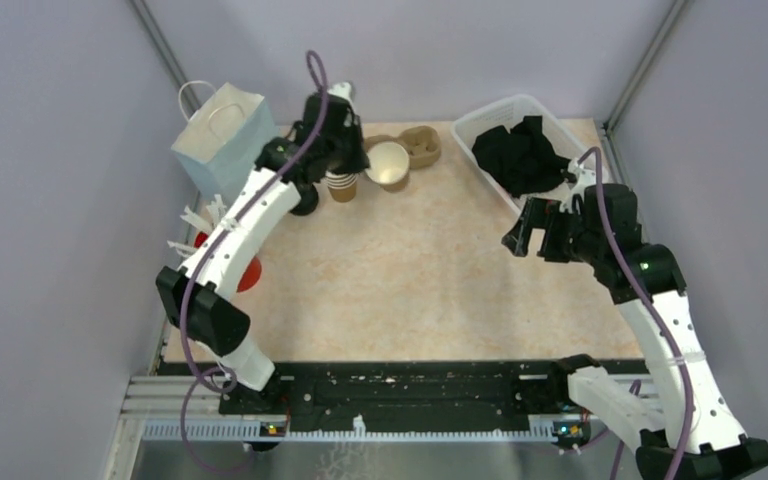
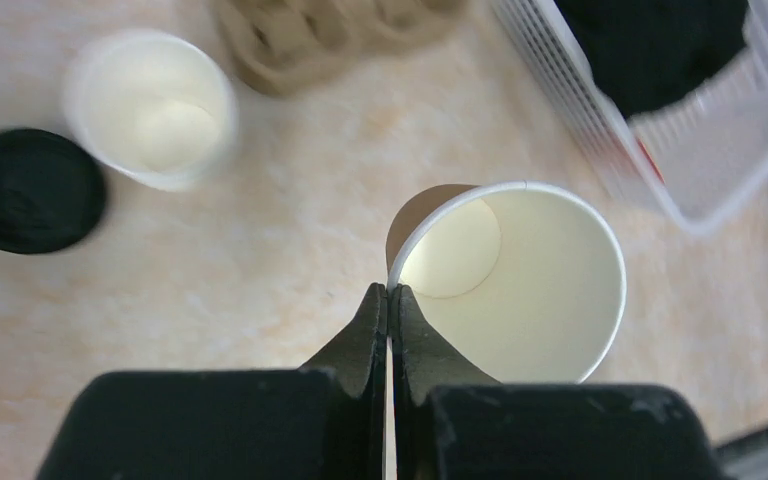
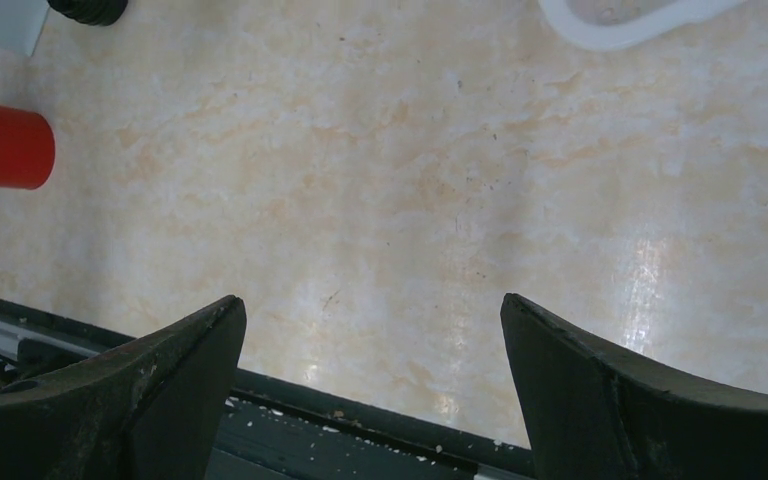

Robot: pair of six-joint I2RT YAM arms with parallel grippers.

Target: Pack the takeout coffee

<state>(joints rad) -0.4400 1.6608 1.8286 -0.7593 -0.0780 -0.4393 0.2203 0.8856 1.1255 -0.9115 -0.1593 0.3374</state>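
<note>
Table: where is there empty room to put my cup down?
The wide bare middle of the table, between the red cup and the white basket, down to the near rail. The far edge is crowded: paper bag, black lid, paper cups, carrier.

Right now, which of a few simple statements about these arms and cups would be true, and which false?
1. The left gripper pinches the rim of a paper cup. True.
2. The right gripper holds a black lid. False: it is open and empty above the table.
3. The second cup has its lid on. False: it stands open, with a black lid lying beside it.
4. The white basket holds black items. True.
</note>
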